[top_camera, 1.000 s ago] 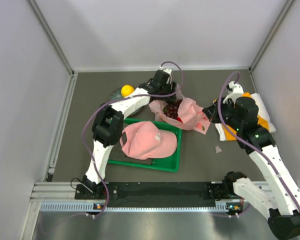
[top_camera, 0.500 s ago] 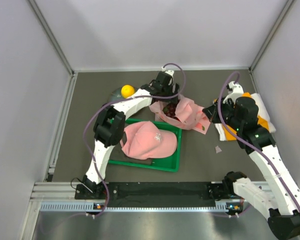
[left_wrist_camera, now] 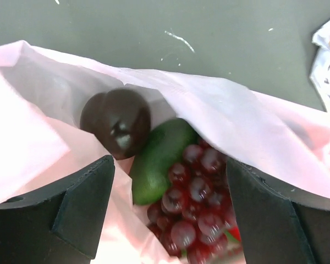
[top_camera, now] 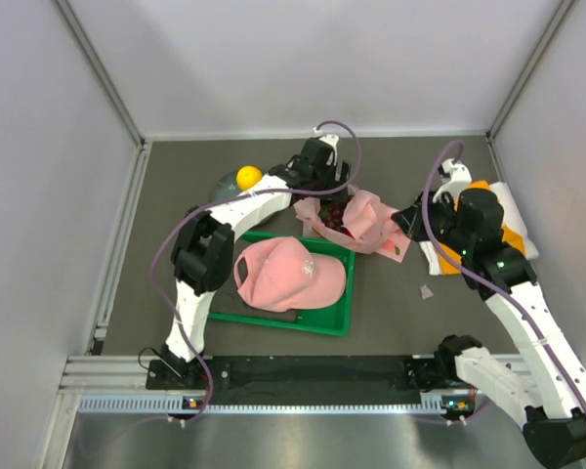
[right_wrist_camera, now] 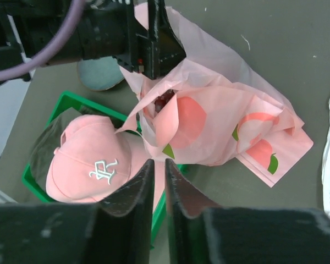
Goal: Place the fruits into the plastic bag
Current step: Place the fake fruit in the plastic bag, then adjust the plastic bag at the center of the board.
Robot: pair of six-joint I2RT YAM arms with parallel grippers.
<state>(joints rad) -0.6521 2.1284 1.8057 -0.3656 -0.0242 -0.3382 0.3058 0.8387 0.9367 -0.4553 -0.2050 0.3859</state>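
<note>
Bruisable fruits in flimsy bag
Empty left jaws wide; right jaws nearly closed, grip unclear. Lift by rim.

Pink translucent plastic bag, peach-and-green-leaf print; dark red grapes, green avocado, dark brown fruit; pink cap, white emblem; green tray.
</note>
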